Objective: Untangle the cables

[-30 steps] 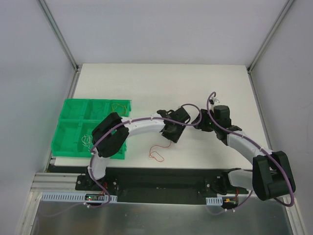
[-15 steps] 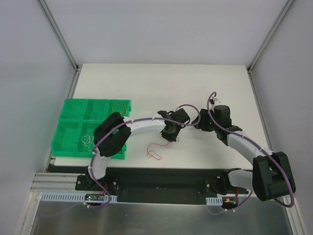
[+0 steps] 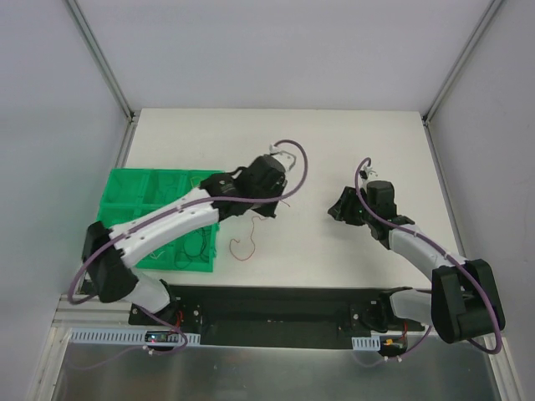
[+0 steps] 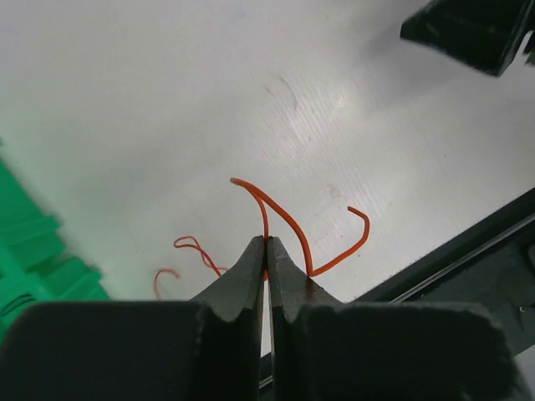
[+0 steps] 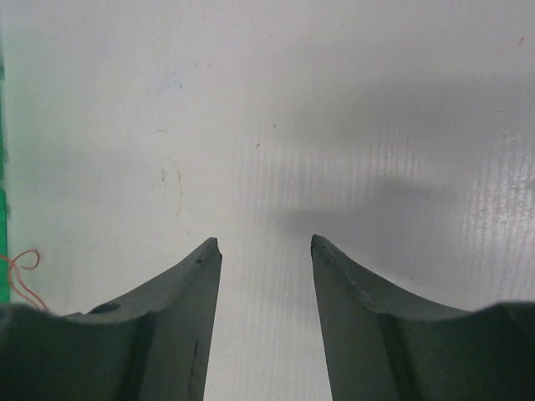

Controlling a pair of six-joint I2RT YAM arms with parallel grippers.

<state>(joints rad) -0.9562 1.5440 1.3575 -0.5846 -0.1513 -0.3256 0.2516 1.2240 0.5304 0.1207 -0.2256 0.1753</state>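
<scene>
While the white table (image 3: pixel 351 142) is lying bare over most of its area in the top view, grey walls (image 3: pixel 50 125) are closing it in on three sides. A green tray (image 3: pixel 125 192) is sitting at its left edge. The middle and the far part are offering free room. The left arm is stretching diagonally over the tray toward the middle. The left gripper (image 3: pixel 264 210) is pinching the red cable (image 3: pixel 243 249), which is trailing in curls toward the near edge. The right arm is bending inward, with the right gripper (image 3: pixel 338 207) well apart from the cable.

In the left wrist view the jaws are pressing together on the red cable, and its loops are curving out beyond the tips over the table. The tray's corner is showing at the left and a black rail (image 4: pixel 468 267) at the lower right.

In the right wrist view the fingers are standing apart over bare table, holding nothing. A bit of red cable is showing at the far left edge.
</scene>
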